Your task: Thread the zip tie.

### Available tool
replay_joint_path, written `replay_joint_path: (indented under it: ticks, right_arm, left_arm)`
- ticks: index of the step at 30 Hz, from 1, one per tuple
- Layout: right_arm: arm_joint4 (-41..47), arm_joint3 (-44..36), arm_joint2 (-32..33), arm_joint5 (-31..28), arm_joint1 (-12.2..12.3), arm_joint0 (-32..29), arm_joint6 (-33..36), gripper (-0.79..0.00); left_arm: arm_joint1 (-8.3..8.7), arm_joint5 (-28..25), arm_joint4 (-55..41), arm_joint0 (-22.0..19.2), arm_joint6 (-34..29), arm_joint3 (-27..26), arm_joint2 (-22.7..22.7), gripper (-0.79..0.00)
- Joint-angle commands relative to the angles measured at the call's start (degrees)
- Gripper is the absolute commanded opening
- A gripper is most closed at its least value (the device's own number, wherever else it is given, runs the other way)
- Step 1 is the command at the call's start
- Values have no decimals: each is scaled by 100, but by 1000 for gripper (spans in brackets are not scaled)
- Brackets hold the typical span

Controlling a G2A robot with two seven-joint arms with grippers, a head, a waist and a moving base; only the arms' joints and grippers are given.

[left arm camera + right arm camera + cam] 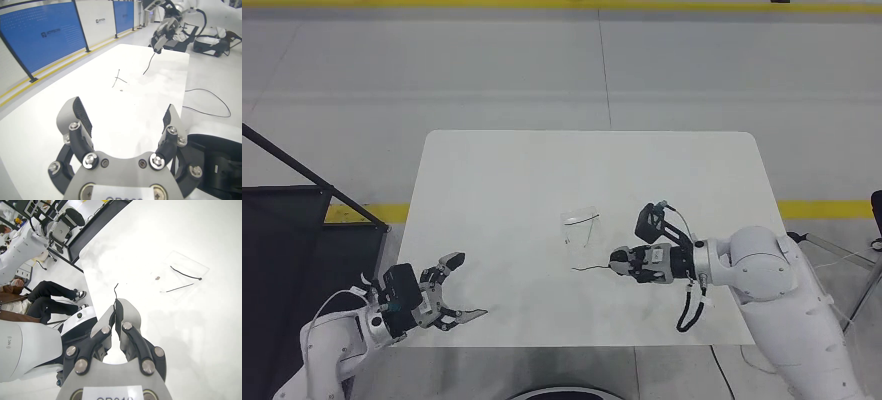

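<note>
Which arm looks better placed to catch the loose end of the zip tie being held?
Left, probably: the left gripper is open and empty, while the right gripper is shut on the zip tie.

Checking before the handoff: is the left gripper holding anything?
No, the left gripper is open, with nothing between its jaws.

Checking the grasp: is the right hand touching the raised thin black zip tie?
Touching. The right wrist view shows the right hand shut on that thin black zip tie.
</note>
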Motion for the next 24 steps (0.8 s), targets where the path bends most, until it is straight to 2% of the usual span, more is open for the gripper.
replay_joint_path:
  ticks: [1, 9, 21, 24]
  right_arm:
    - [51, -154, -71, 92, 27, 43, 79, -785]
    - [406, -571, -487, 529, 125, 522, 515, -785]
    - [411, -575, -511, 558, 129, 544, 544, -785]
    - [359, -612, -628, 526, 124, 507, 449, -785]
  left_arm:
    - [129, 12, 146, -6, 325, -75, 212, 0]
    - [782, 12, 80, -251, 951, -104, 880, 0]
    - [795, 84, -85, -235, 949, -153, 923, 0]
    - [792, 181, -170, -233, 651, -270, 949, 0]
